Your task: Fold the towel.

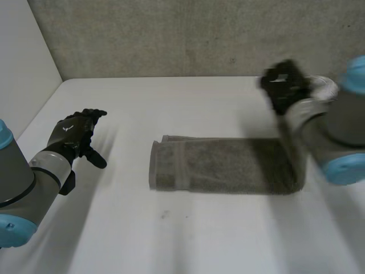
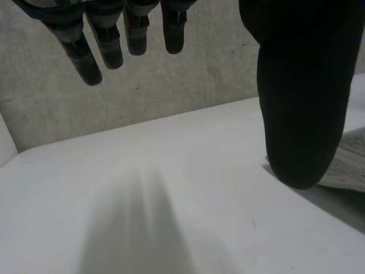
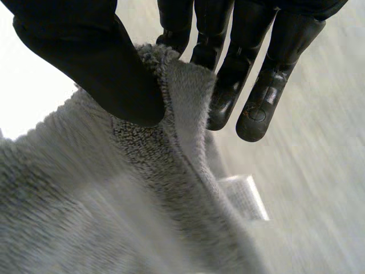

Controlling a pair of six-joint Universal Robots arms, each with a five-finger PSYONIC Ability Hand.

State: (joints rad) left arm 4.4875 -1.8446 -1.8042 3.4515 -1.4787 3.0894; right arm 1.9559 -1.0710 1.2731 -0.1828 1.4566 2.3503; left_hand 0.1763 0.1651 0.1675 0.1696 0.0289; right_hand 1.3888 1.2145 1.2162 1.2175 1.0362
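Concrete wall (image 1: 171,34) at the back, white table (image 1: 199,240) in front of it, and across the middle of the table lies the grey towel (image 1: 228,168), a narrow folded strip with its long axis running side to side between the two arms. Its right end is up off the surface. The right hand (image 1: 285,84) has it pinched, thumb (image 3: 108,68) pressing the hem against the fingers (image 3: 228,91), and the cloth drapes from that raised hand down to the table. The left end lies flat, so I'd judge the next fold carries the held end along the strip toward it. The left hand (image 1: 74,134) hovers well apart to the towel's left, low over bare table, fingers (image 2: 108,40) straight and slack, holding nothing.
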